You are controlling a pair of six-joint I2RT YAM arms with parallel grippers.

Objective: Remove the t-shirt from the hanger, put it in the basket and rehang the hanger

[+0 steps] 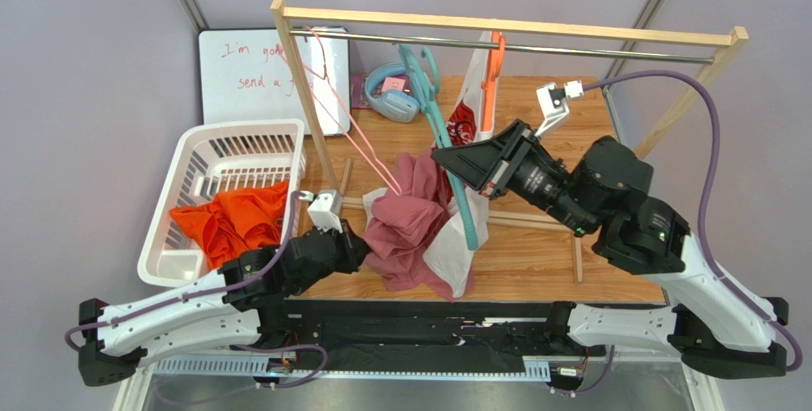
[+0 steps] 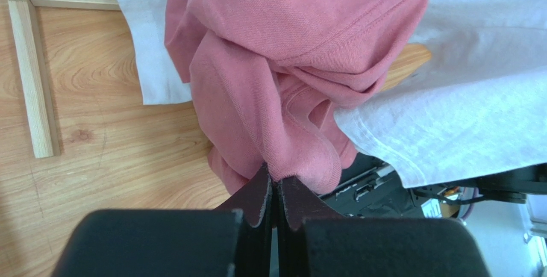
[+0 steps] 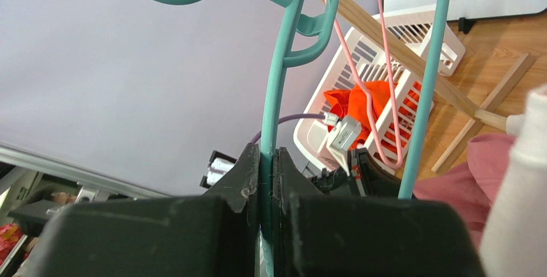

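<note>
**Top view, with both wrist views.** The left gripper (image 1: 360, 247), at lower centre-left of the frame, was pressed together on a fold of the pink t-shirt (image 1: 412, 204). Its wrist view showed the fingers (image 2: 257, 197) pinching the fabric's lower edge. The t-shirt hung bunched at the centre of the frame, just left of the lower part of the teal hanger (image 1: 431, 121) and against a white garment (image 1: 456, 249). Whether it was on the hanger could not be told. The right gripper (image 1: 442, 158), at centre, clamped the teal hanger's bar, its jaws shut around it in the wrist view. The hanger's hook reached up to the metal rail (image 1: 591, 52) of the wooden rack (image 1: 505, 24) at upper centre, near an orange hanger (image 1: 492, 68). A pink wire hanger (image 1: 334, 97) hung at upper left. A white basket (image 1: 191, 168) at left held an orange garment (image 1: 238, 221).
</note>
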